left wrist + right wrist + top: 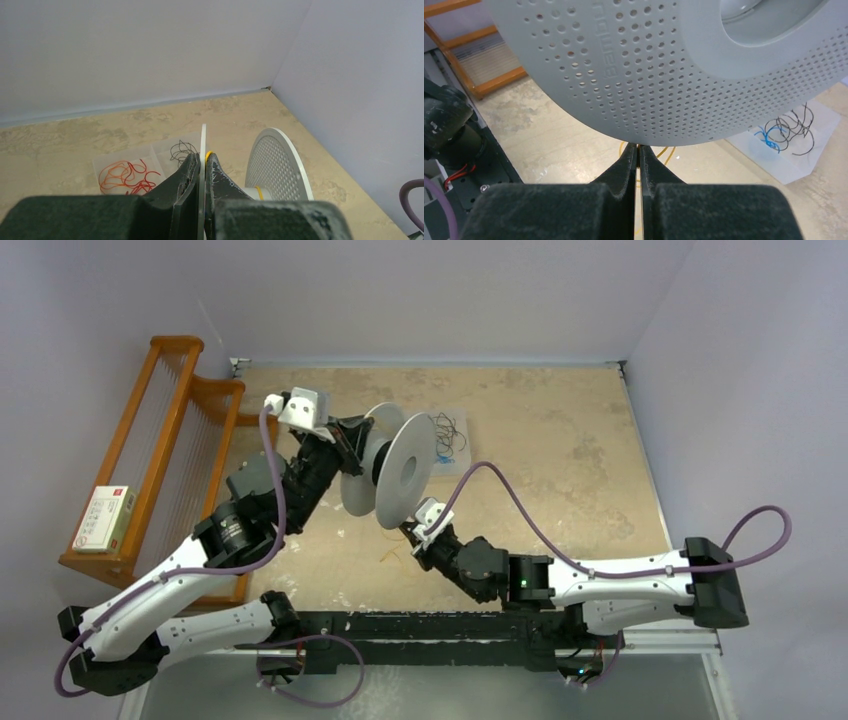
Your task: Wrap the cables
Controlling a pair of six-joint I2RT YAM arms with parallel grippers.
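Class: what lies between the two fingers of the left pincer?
One thin flange of the white spool, seen edge-on and clamped by the left pincer; the left wrist view shows it.

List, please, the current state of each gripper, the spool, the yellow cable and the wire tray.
Left gripper: shut on the white spool's flange.
Right gripper: shut on a yellow cable.
White spool: held up in the air.
Yellow cable: pinched, rest curling on table.
Tray: open, red wires inside.
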